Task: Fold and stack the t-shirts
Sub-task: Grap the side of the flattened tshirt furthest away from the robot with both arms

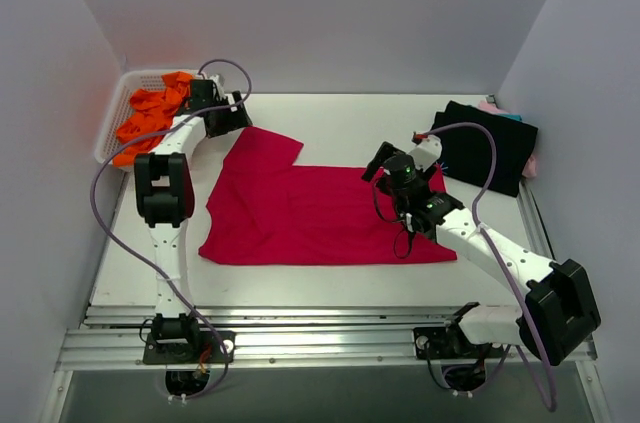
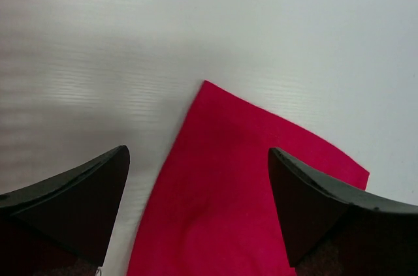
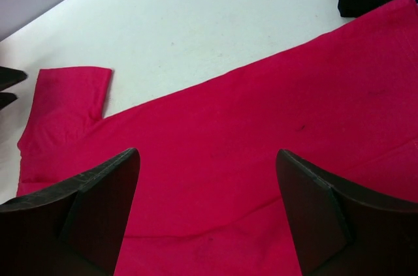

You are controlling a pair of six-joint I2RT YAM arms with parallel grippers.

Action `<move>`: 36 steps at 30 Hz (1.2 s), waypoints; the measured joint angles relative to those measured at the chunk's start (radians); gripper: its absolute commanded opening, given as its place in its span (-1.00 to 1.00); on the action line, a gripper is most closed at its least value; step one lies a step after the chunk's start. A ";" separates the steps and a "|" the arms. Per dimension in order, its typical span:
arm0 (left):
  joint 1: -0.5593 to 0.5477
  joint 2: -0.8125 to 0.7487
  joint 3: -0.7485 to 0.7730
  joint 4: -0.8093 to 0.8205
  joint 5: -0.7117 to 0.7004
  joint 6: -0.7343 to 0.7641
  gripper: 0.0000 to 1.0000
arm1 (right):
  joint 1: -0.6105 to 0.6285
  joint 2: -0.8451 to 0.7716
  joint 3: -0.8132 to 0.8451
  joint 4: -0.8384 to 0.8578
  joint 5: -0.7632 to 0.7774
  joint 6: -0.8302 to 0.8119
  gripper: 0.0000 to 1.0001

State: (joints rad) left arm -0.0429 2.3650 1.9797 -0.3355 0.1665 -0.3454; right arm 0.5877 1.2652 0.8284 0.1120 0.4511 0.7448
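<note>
Crimson-red soft cloth t-shirt [image 1: 300, 213] lies spread flat. Left gripper [image 2: 197, 151] above far-left sleeve [image 2: 241, 178], jaws spread. Right gripper [image 3: 207, 153] above right part, jaws spread.

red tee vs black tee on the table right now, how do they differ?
Pose: the red t-shirt lies spread open, one sleeve out toward the far left; the black t-shirt is folded into a compact rectangle.
Place: the red t-shirt fills the middle of the table; the black t-shirt sits at its far right corner.
Footprint: the red t-shirt covers far more surface than the black t-shirt.
Shared: both are cloth, lying flat.
</note>
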 measured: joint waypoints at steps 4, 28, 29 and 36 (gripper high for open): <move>0.003 0.128 0.158 -0.081 0.143 0.054 0.96 | -0.006 -0.009 0.000 0.008 -0.007 -0.005 0.62; 0.010 0.377 0.640 -0.423 0.218 0.093 0.59 | -0.058 -0.004 -0.027 0.027 -0.056 -0.013 0.64; 0.008 0.381 0.648 -0.431 0.220 0.096 0.59 | -0.058 -0.007 -0.027 0.027 -0.056 -0.013 0.63; -0.019 0.383 0.656 -0.468 0.223 0.122 0.46 | -0.064 -0.014 -0.035 0.028 -0.068 -0.013 0.64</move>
State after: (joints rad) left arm -0.0624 2.7480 2.6358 -0.8032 0.3897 -0.2230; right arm 0.5232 1.2514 0.7933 0.1398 0.3828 0.7315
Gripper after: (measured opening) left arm 0.755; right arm 0.818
